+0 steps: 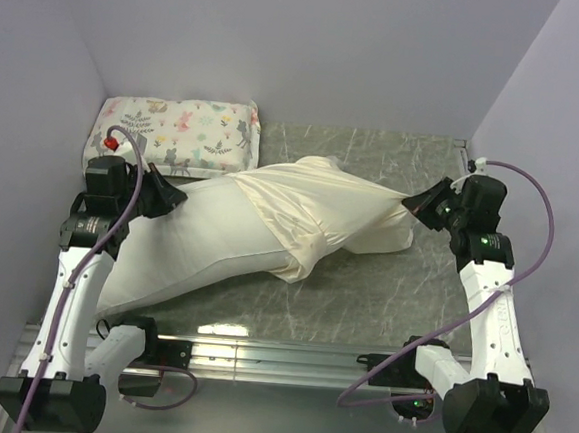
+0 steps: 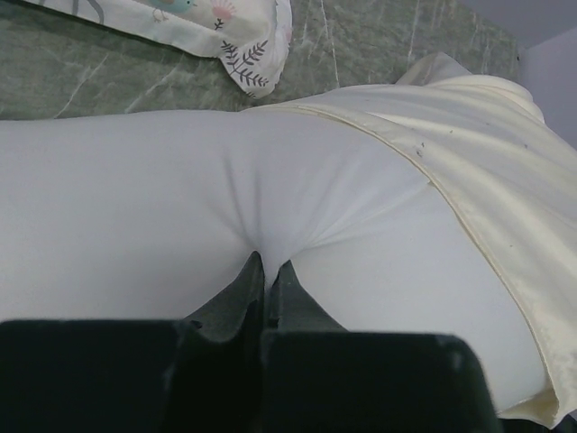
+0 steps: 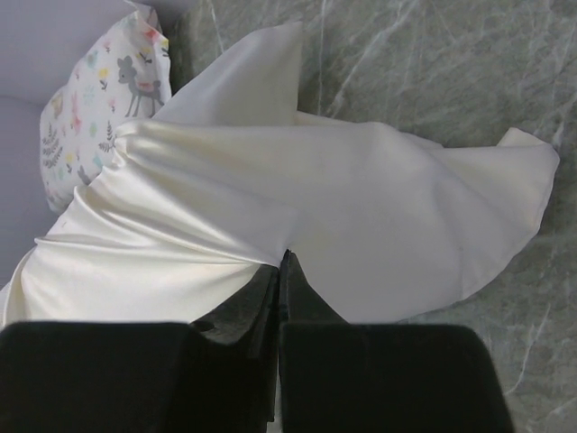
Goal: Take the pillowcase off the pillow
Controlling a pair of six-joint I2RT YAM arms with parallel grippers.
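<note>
Two pinches on: my left gripper [image 2: 268, 263] clamps the plump matte white pillow [image 1: 192, 244], centre-left; my right gripper [image 3: 281, 260] clamps the thin, shiny cream pillowcase [image 1: 315, 214], centre-right, half off. Case looks light, limp, slippery; grip a bunched fold.

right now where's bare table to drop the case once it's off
Bare table: the near strip between pillow and rail, and the far right corner beyond the case. Crowded far left, floral pillow beside the pillow.
</note>
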